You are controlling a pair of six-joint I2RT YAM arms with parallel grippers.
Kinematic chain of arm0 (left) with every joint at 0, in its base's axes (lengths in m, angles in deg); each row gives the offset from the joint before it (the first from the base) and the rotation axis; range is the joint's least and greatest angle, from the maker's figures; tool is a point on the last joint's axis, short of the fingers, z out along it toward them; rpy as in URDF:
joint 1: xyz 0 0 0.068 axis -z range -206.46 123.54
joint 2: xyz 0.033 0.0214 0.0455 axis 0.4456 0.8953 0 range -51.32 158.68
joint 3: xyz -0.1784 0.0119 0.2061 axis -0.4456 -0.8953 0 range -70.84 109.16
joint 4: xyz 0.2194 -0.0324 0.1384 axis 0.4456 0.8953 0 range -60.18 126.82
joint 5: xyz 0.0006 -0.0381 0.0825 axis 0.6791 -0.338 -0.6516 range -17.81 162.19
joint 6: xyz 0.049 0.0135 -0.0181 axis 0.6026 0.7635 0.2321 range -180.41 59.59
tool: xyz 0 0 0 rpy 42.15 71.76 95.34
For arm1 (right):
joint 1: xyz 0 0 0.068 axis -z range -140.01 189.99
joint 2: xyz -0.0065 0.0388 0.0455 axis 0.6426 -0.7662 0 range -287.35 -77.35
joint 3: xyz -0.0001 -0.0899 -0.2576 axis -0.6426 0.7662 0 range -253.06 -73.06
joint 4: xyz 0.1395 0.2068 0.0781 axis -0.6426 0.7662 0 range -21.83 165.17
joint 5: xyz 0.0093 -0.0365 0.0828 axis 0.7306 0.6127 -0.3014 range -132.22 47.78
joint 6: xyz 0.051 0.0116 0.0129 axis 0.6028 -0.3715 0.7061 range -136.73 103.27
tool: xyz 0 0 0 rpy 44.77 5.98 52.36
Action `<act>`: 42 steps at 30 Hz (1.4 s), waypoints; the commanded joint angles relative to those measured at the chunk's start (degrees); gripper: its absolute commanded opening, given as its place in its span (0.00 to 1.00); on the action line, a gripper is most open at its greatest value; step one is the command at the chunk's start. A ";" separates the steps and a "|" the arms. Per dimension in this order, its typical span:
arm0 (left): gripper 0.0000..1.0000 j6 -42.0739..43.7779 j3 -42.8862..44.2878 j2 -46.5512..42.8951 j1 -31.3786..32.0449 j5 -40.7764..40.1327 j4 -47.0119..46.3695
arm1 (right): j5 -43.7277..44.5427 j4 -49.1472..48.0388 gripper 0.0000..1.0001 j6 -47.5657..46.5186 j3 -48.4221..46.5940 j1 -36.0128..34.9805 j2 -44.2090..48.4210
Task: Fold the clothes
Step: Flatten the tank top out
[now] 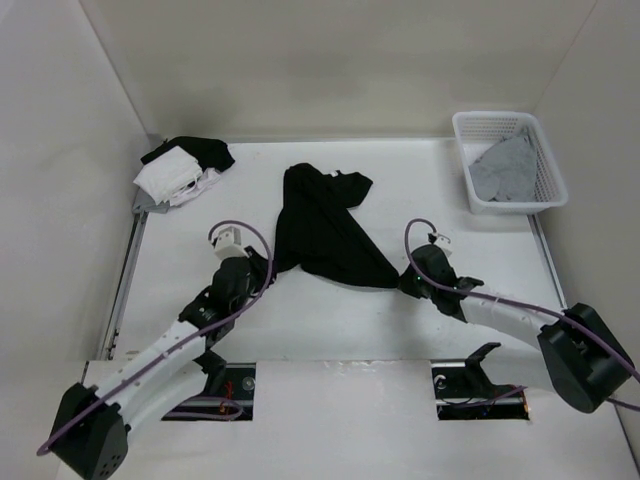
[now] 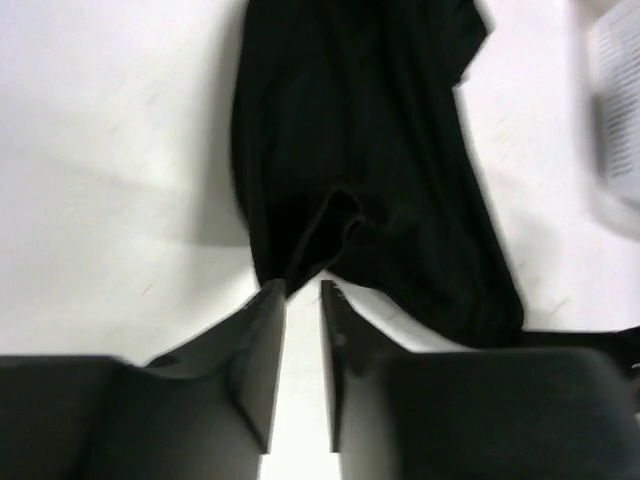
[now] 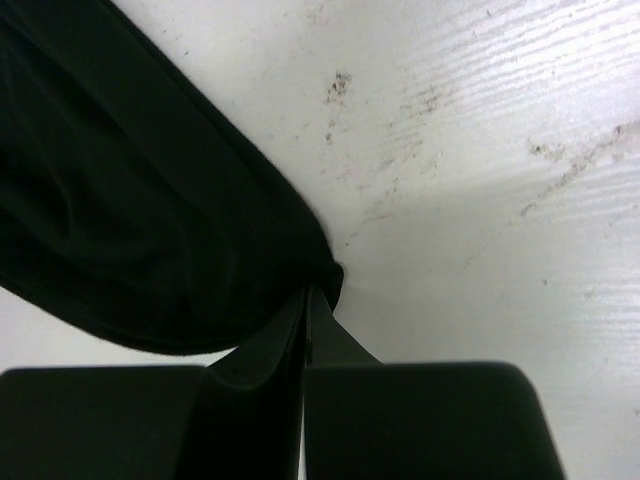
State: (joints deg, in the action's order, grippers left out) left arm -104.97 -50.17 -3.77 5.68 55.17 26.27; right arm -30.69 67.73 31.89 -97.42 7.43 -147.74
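Right claw clamps a corner of the black clothes, apparently to pull them flat; left claw (jaws narrowly apart) sits at the opposite edge.

White-walled bay under soft, even light.
Plain white walls enclosed a scuffed white table on three sides; a white mesh basket stood in its far right corner.
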 commanded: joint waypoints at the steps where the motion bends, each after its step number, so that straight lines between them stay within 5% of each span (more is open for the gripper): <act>1: 0.24 -6.24 -4.40 -7.63 -0.37 -0.73 11.44 | 0.07 3.25 0.00 2.00 0.54 -1.67 3.85; 5: 0.25 -7.83 -5.37 -15.98 -3.96 -3.98 21.02 | 1.04 7.82 0.03 2.01 1.24 -1.94 8.15; 7: 0.35 -8.27 -5.02 -16.61 -6.16 -4.78 22.88 | 1.21 8.62 0.06 2.09 1.59 -1.85 10.61; 11: 0.48 -9.32 -4.06 -9.52 -9.33 -1.81 22.54 | 3.23 9.50 0.27 1.92 1.51 -1.76 14.66; 15: 0.51 -14.65 -4.93 -3.00 -10.12 4.69 16.23 | 3.41 9.06 0.32 0.43 0.54 -0.89 15.28; 26: 0.51 -47.18 -8.45 -9.24 -11.70 6.91 14.10 | 3.24 4.67 0.32 -2.12 -0.34 -1.59 12.73; 32: 0.59 -47.74 -4.33 3.06 -13.46 11.38 6.65 | 2.80 3.17 0.31 -3.71 -0.86 -1.85 12.65; 38: 0.62 -48.52 -1.86 9.75 -10.66 11.74 1.98 | 1.47 3.17 0.09 -9.67 -6.74 -8.60 10.02; 42: 0.62 -48.96 -1.77 9.84 -8.90 10.61 0.39 | 6.21 4.66 0.13 -9.86 -8.51 -10.29 5.18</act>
State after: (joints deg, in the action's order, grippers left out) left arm -151.63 -54.04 6.07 -4.24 66.65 30.80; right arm -28.31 73.30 24.33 -103.78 -2.45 -140.64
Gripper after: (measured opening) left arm 0.621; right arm 0.115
